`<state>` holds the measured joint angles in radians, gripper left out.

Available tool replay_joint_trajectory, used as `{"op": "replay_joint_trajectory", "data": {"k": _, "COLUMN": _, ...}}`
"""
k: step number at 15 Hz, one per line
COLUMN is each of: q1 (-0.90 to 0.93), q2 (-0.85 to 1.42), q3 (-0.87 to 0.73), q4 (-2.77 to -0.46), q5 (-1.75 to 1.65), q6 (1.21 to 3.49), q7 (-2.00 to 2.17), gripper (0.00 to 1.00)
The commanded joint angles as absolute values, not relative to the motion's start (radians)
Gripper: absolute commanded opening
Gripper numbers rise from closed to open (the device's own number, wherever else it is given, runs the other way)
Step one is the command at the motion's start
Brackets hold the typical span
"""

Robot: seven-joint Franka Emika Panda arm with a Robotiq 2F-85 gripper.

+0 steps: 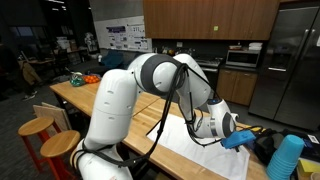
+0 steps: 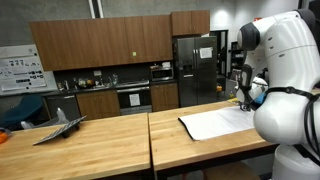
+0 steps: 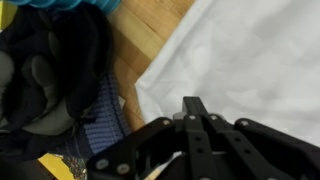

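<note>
The fingers (image 3: 195,108) are appearing pressed together, pinching the edge of the white sheet (image 3: 250,60), which is lying at the right end of the wooden counter (image 2: 100,140). Dark clothing (image 3: 55,70) is lying just left of the sheet. Blue cups (image 1: 287,155) are standing stacked nearby, contents hidden. Cabinets (image 2: 100,45) and a refrigerator (image 2: 190,65) are lining the far wall.

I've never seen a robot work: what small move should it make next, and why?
Probably open and let go of the white cloth: the gripper looks shut, and holds the cloth's edge beside the dark clothes.
</note>
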<state>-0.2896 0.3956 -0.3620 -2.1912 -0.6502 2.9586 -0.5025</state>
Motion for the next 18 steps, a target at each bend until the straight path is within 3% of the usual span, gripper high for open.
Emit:
{"op": "replay_joint_trajectory", "data": {"k": 1, "q1": -0.270, "q2": 0.422, "q3": -0.396, "q4": -2.150, "q5": -0.705, "q6": 2.995, "q7": -0.441, "gripper": 0.00}}
{"op": "replay_joint_trajectory", "data": {"k": 11, "q1": -0.111, "q2": 0.478, "q3": -0.549, "q4": -2.011, "q5": -0.814, "q6": 3.083, "q7": -0.254, "gripper": 0.00}}
{"op": "replay_joint_trajectory", "data": {"k": 12, "q1": -0.109, "q2": 0.476, "q3": -0.541, "q4": -2.005, "q5": -0.799, "q6": 3.085, "q7": -0.251, "gripper": 0.10}}
{"op": "replay_joint_trajectory", "data": {"k": 13, "q1": -0.118, "q2": 0.466, "q3": -0.520, "q4": -2.002, "q5": -0.775, "q6": 3.072, "q7": -0.254, "gripper": 0.27}}
{"op": "replay_joint_trajectory", "data": {"k": 14, "q1": -0.127, "q2": 0.458, "q3": -0.515, "q4": -2.025, "q5": -0.782, "q6": 3.065, "q7": -0.277, "gripper": 0.07}}
{"op": "replay_joint_trajectory", "data": {"k": 17, "q1": -0.120, "q2": 0.458, "q3": -0.513, "q4": -2.013, "q5": -0.780, "q6": 3.065, "q7": -0.263, "gripper": 0.26}}
{"op": "replay_joint_trajectory", "data": {"k": 18, "q1": -0.120, "q2": 0.458, "q3": -0.513, "q4": -2.013, "q5": -0.780, "q6": 3.065, "q7": -0.262, "gripper": 0.27}}
